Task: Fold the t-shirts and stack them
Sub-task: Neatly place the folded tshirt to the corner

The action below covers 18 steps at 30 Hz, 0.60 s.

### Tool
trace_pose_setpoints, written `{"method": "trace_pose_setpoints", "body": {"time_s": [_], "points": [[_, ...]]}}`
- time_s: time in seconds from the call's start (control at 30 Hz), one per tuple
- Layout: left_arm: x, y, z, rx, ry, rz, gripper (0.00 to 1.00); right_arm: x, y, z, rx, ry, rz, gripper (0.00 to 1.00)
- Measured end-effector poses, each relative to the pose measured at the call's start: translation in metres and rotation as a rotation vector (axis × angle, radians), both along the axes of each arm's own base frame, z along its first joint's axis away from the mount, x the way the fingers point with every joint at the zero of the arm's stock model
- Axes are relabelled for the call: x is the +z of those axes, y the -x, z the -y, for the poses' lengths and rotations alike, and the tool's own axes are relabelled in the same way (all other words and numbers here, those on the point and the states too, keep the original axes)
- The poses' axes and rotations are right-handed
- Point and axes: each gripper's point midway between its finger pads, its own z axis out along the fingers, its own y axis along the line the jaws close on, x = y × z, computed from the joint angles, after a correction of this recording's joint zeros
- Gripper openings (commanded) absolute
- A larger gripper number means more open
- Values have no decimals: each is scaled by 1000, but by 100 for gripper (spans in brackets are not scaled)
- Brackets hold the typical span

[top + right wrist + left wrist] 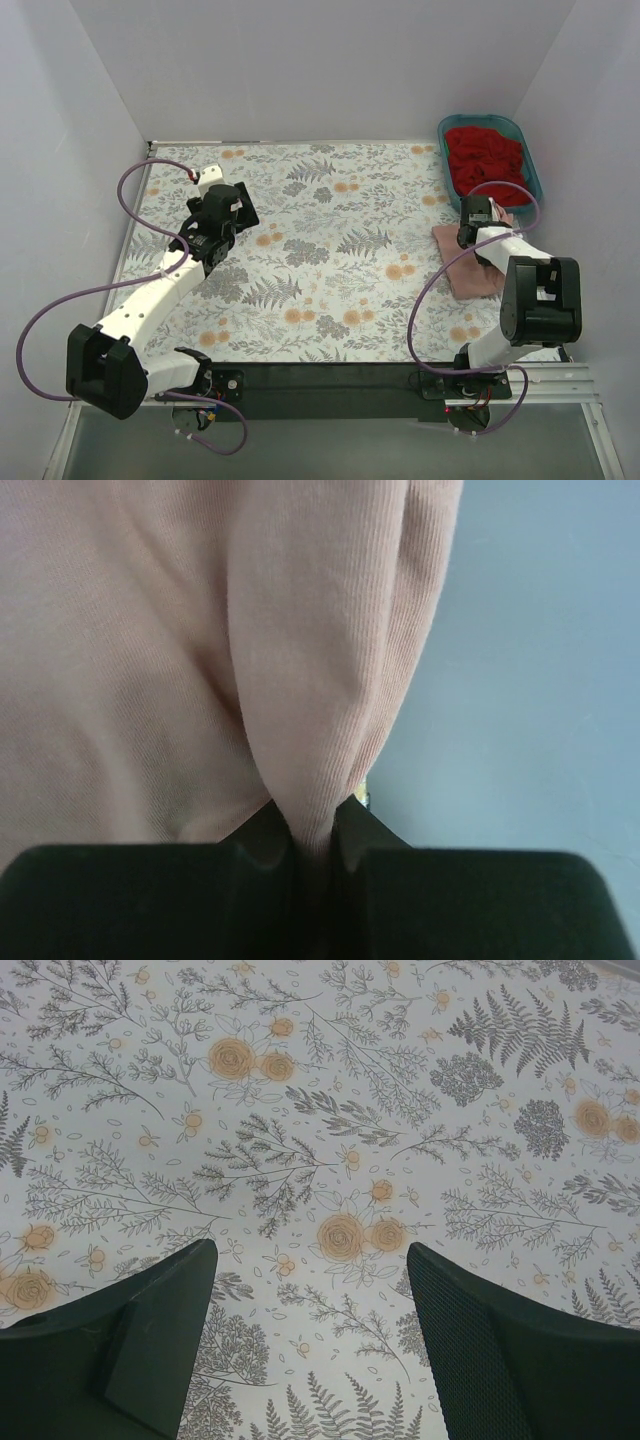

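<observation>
My right gripper [310, 830] is clamped shut on a thin pleat of the salmon-pink t-shirt [470, 272], which lies bunched at the right edge of the floral cloth [320, 230], just beside the teal tub [534, 178]; the red t-shirt [485, 155] sits crumpled inside that tub; my left gripper [308, 1260] hangs open over bare floral cloth, well apart from both shirts, holding nothing. The risk, as I judge it, lies in how narrow my pinch is: only a slim ridge of fabric sits between the jaws, so a quick pull could let it slide free; I may also have caught one layer only, and the shirt would then unfurl unevenly; dragging it could snag the tub or ruck the floral cloth beneath.
</observation>
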Motion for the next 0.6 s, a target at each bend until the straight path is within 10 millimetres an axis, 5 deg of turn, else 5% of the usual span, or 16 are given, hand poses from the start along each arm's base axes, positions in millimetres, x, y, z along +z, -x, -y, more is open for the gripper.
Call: {"method": "trace_pose_setpoints", "body": {"time_s": [0.6], "points": [[-1, 0, 0, -1, -1, -2, 75, -3, 36, 62, -197, 93, -37, 1]]}}
